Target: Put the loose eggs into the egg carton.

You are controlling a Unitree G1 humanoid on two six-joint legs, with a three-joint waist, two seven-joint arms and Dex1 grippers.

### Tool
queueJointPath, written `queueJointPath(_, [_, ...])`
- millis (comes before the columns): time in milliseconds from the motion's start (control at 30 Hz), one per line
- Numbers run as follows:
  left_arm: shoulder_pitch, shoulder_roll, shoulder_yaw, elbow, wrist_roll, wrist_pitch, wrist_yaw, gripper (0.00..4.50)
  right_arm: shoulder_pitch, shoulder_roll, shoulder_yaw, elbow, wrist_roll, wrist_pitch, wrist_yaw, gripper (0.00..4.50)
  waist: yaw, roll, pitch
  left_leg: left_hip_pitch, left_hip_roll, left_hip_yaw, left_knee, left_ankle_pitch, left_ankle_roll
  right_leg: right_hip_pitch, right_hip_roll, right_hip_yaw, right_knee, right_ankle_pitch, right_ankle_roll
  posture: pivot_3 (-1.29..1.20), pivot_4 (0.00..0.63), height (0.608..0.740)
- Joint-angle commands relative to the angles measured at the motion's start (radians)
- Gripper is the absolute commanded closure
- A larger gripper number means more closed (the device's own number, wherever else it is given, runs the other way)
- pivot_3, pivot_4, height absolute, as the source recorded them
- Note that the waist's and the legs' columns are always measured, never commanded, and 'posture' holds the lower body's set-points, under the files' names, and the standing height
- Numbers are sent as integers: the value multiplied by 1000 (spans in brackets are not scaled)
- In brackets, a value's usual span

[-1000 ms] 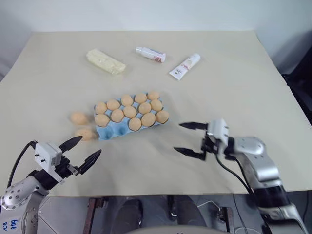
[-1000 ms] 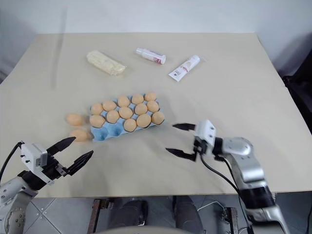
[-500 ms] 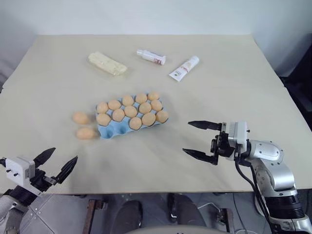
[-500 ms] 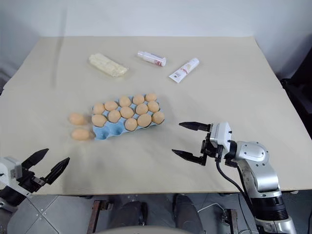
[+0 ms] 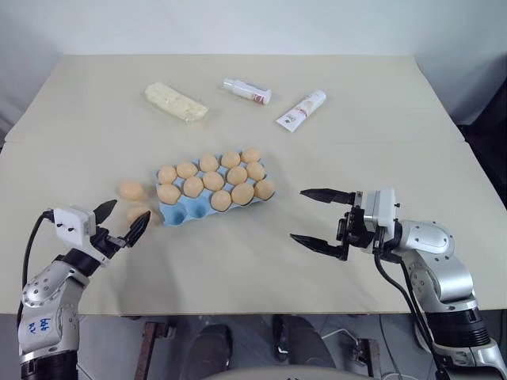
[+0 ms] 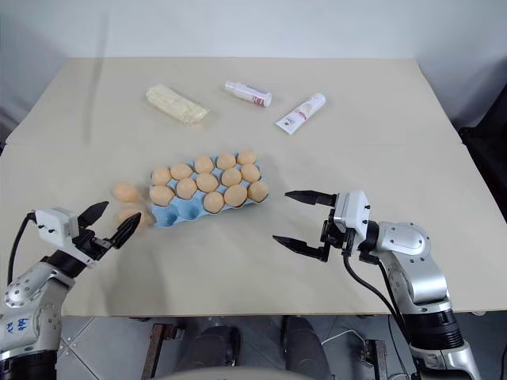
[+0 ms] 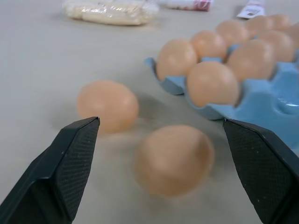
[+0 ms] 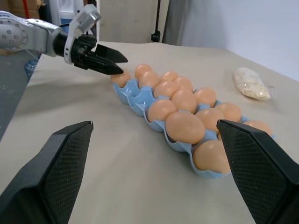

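Two loose eggs lie on the beige table [image 5: 372, 119] just left of the egg carton [image 5: 184, 212]. The farther egg [image 5: 131, 191] sits a little out from the carton's left end; the nearer egg [image 5: 139, 214] lies close to the carton's near-left corner. The light-blue carton rests near the middle of the table, set at a slight angle, with orange-tan eggs [image 5: 214, 180] in most of its cups and bare blue cups showing at its near-left end.

The left gripper [image 5: 120, 222] is at the table's near-left side, its two black fingers spread wide and pointing toward the nearer loose egg. In the left wrist view that egg [image 7: 174, 160] sits between the spread fingers, with no finger touching it, and the other loose egg [image 7: 108, 105] lies just beyond it.

The right gripper [image 5: 320, 219] hovers over the table to the right of the carton, well apart from it, pointing left with its fingers wide apart and holding nothing.

On the far part of the table lie a pale-yellow wrapped block [image 5: 176, 100], a small white bottle [image 5: 246, 90] and a white tube [image 5: 302, 109].
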Motion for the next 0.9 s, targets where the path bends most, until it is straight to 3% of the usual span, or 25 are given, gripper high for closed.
queueJointPath(33, [-24,7,-10,29,22,-10,17,0,8,0,-5,-49,5,1,-21,49,3,0,0,0,0,0,0,0,0,0,0,0,0,0,0,0,150,740])
queueJointPath(233, [-59,-12,-71,98,42,-23,1,0,18,18,8,-64,-1,2,-55,49,3,0,0,0,0,0,1,0,0,0,0,0,0,0,0,0,150,740])
queueJointPath(333, [-70,-15,-77,118,47,-38,3,614,15,23,13,-64,-3,1,-65,0,3,0,0,0,0,0,1,0,0,0,0,0,1,0,0,0,150,740])
queueJointPath(500, [-49,-22,-69,112,37,-59,-3,2150,13,24,15,-63,-2,-1,-73,0,3,0,0,0,0,0,1,0,0,0,0,0,1,0,0,0,150,740])
queueJointPath(567, [-17,-30,-50,76,4,-102,-43,2523,17,21,15,-63,-2,-3,-75,0,3,0,0,0,0,0,1,0,0,0,0,0,1,0,0,0,150,740])
queueJointPath(767, [28,13,-52,-92,-50,-107,-114,2539,32,10,7,-67,1,1,-78,0,5,0,0,0,0,-1,0,0,0,0,0,0,0,0,0,0,150,740])
queueJointPath(900, [-93,55,-168,-185,-63,29,-138,2539,41,-1,-1,-69,-2,2,-79,0,15,0,0,0,0,-2,2,1,0,2,-2,-1,0,0,0,0,150,740])
